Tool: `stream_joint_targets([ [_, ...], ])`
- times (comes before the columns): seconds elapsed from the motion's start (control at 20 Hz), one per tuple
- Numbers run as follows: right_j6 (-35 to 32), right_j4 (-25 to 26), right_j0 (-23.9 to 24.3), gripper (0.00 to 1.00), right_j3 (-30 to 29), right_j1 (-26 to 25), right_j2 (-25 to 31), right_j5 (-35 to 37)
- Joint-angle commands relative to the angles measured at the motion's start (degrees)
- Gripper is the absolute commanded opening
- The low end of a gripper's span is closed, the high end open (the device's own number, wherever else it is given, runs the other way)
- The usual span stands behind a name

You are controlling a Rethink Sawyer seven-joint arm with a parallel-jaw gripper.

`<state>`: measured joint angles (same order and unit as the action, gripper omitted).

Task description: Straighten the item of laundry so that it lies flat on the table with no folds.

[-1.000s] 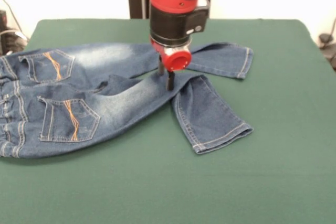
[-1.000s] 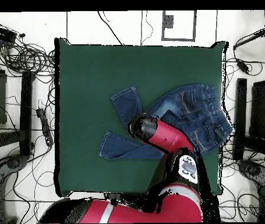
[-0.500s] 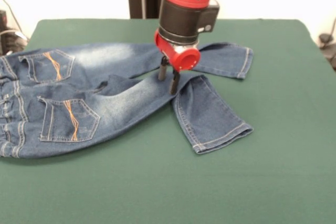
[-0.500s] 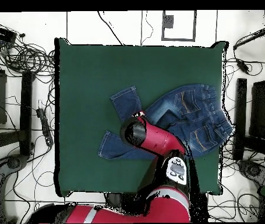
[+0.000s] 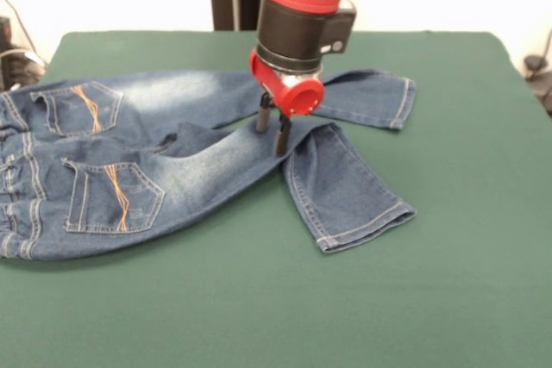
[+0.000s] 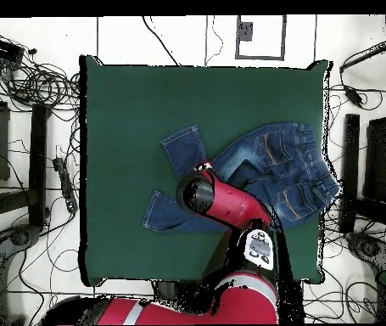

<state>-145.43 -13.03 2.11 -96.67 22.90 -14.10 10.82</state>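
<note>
Here the small blue denim jeans (image 5: 164, 165) lie mostly spread on the green surface (image 5: 448, 299), but one lower leg is bent at the knee, where the claw (image 5: 271, 127) hovers wide open, gripping nothing, so flattening looks unfinished.

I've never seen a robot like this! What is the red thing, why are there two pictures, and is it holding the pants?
The red and black thing is a robot arm. At its tip is a gripper, like a hand with two fingers. One picture looks across the table; the other looks straight down from above. On the green table lies a small pair of jeans with one leg bent sideways. The fingers are open, reaching down at that bend, and hold nothing. Whether they touch the cloth, I can't tell.
</note>
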Motion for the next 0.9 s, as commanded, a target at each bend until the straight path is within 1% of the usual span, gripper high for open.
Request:
stream_joint_targets([
  [0.05,-5.8,0.8,-1.2,1.00,-3.1,-3.3,2.8,-0.5],
  [0.3,-5.4,1.1,-1.3,1.00,-5.6,0.7,2.6,2.5],
  [0.6,-3.4,1.9,-0.6,1.00,-6.8,4.9,1.9,6.8],
  [0.8,-3.6,1.8,-1.7,1.00,-6.4,5.5,0.9,8.3],
  [0.9,-4.1,1.5,-1.6,1.00,-5.6,3.7,1.3,6.7],
])
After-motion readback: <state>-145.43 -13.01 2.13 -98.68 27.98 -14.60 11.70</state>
